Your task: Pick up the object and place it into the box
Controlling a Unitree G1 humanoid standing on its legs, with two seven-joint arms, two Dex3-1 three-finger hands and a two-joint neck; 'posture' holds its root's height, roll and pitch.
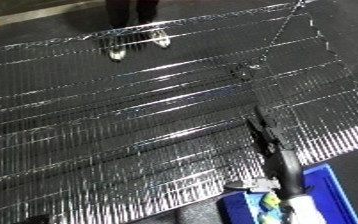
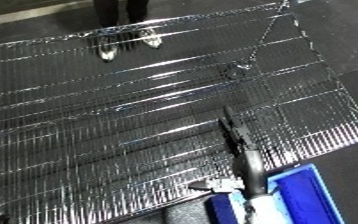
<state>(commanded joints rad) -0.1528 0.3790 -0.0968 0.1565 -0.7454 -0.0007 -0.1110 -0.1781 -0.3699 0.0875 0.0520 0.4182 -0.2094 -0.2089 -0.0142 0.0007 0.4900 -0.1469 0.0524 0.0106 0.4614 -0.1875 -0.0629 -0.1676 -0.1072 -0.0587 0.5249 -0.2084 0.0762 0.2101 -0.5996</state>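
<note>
The robot's right hand (image 2: 236,131), black fingers straight and holding nothing, reaches up-view over the silver wire-mesh table (image 1: 87,125). The blue plastic bin (image 2: 302,192) sits behind it; no object is identifiable.

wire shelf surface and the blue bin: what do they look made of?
Wire shelf: looks like plated or polished steel wire, glossy; thin parallel rods throw bright streaks, and dark floor shows through the gaps.
Blue bin: probably moulded plastic, with a smooth, evenly saturated blue rim and no visible seams.
The right hand, over the shelf, looks matte black; its material is unclear.
</note>
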